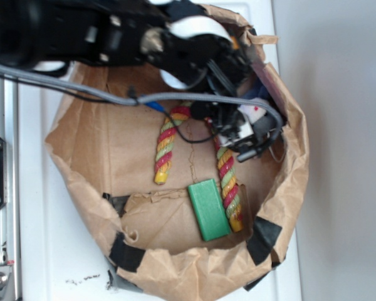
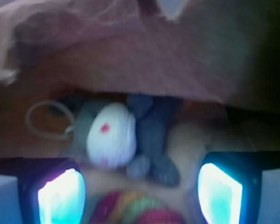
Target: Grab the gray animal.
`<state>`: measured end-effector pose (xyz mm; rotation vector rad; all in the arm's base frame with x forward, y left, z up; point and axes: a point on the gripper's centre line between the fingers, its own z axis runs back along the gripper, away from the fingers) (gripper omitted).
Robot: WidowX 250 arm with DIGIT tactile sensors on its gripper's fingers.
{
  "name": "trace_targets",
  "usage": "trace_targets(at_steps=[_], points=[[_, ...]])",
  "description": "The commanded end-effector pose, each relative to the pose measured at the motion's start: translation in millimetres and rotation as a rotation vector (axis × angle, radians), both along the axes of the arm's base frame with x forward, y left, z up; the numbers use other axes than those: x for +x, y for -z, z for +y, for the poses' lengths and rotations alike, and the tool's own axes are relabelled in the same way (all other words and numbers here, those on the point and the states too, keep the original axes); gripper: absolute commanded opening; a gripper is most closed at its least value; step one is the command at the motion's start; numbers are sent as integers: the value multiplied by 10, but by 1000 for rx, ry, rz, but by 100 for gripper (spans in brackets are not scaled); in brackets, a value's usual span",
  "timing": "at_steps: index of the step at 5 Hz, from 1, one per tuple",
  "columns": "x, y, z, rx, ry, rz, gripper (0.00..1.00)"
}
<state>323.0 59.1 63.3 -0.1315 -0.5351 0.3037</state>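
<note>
Approach step: claw (image 2: 140,186) spread wide, pinching nothing, fingers low in the wrist frame. Gray animal (image 2: 126,137) at frame centre, under the paper bag (image 1: 100,144) wall, beside the striped rope (image 1: 165,150). Next, I judge: advance, then close.

gray animal (image 2: 149,135): gray, white face, red eye | rope arch (image 1: 165,147): red-yellow-green stripes | block (image 1: 208,209): green

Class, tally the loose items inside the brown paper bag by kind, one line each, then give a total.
Gray plush animal: 1
Striped rope arch: 1
Green block: 1
Total: 3
</note>
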Motion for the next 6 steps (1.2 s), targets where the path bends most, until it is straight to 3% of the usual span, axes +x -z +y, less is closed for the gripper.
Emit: trace_targets(at_steps=[1, 2, 6], points=[[295, -55, -122, 54, 43, -61, 100], [253, -108, -131, 27, 45, -56, 0], [57, -249, -42, -12, 60, -59, 0]])
